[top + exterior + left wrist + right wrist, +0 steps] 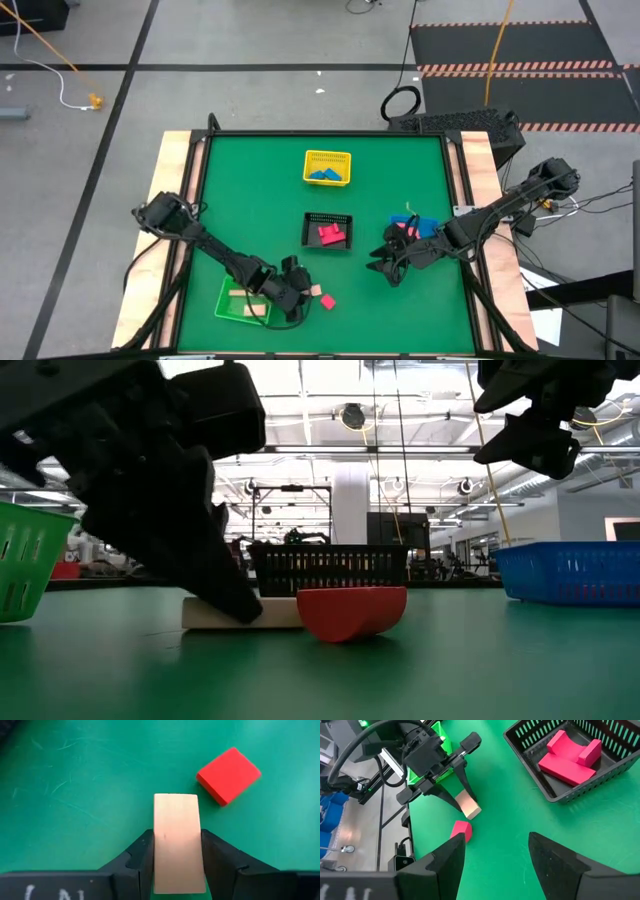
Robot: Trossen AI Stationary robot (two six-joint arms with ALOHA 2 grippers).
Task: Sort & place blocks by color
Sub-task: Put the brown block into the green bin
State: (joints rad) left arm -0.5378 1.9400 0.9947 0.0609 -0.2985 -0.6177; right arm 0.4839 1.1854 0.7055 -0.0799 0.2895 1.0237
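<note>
A pale tan wooden bar (176,815) lies flat on the green table near its near edge, between the fingers of my left gripper (177,837), which is shut on it. A red block (228,775) rests on the table just beyond the bar, and the low view shows the red block (352,612) beside the tan bar (285,614). My right gripper (495,850) is open and hovers above the table between the black basket and the blue basket. It holds nothing. In the high view, the left gripper (303,290) is next to the green basket. My left gripper pinches the tan bar between its two fingers, one on each long side (159,840), at the end nearer the wrist. The fingers (225,590) slant down from the table's left and lie along the bar. The bar lies flat on the table.
The green basket (230,305) holds tan blocks, close to the left gripper's left. The black basket (328,218) with pink blocks sits mid-table. The yellow basket (327,155) with blue blocks is farther back. The blue basket (570,572) stands at the right, beneath the right arm.
</note>
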